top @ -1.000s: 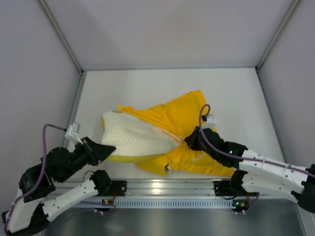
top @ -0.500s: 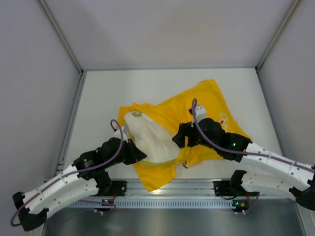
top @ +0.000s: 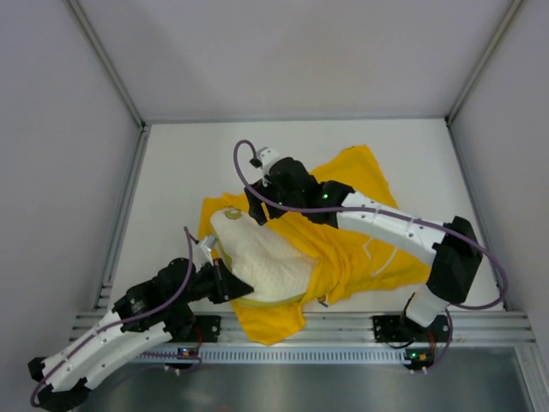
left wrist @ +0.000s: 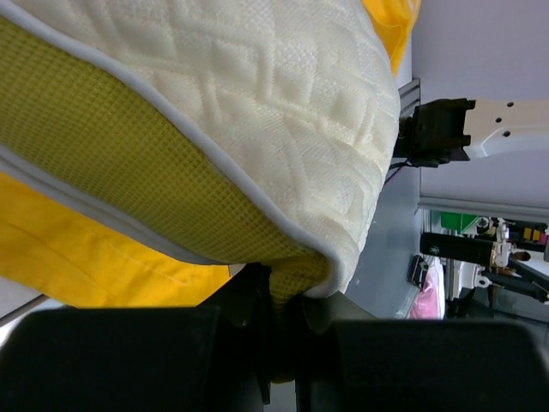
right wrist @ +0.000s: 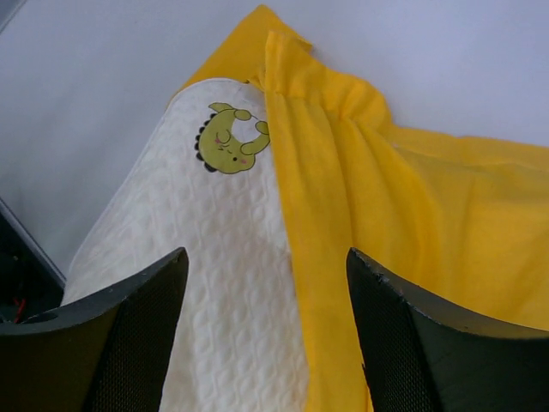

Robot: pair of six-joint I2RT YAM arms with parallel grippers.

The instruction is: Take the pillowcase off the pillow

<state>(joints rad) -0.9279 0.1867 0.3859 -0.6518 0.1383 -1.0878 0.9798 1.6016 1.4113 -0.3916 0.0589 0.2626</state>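
From above, at the middle of the white table (top: 189, 163), the cream pillow (top: 262, 253) lies slantwise, its upper-left end bare and its lower-right end running under the yellow pillowcase (top: 352, 249); the case spreads out toward the right of the frame, and a flap of it shows below the pillow near the metal rail (top: 292, 326). How much of the pillow sits inside the case I cannot tell from here; roughly the left half is out in the open.

The left gripper (top: 225, 280) meets the pillow's lower-left edge, though this view hides how the jaws stand. The left wrist camera settles it: both jaws are pinched tight on the pillow's edge at bottom centre. It also shows an olive mesh side band (left wrist: 129, 163) beneath the quilted face, which the overhead view barely gives away; yellow cloth hangs under it at lower left.

The right gripper (top: 257, 209) hovers over the pillow's upper-left end, beside the case's mouth. Its own camera shows the black fingers (right wrist: 129, 330) spread wide with nothing between them; below lies the quilted face, bearing a small green cartoon patch (right wrist: 230, 142), with the rumpled yellow hem lying right along the pillow's right side.
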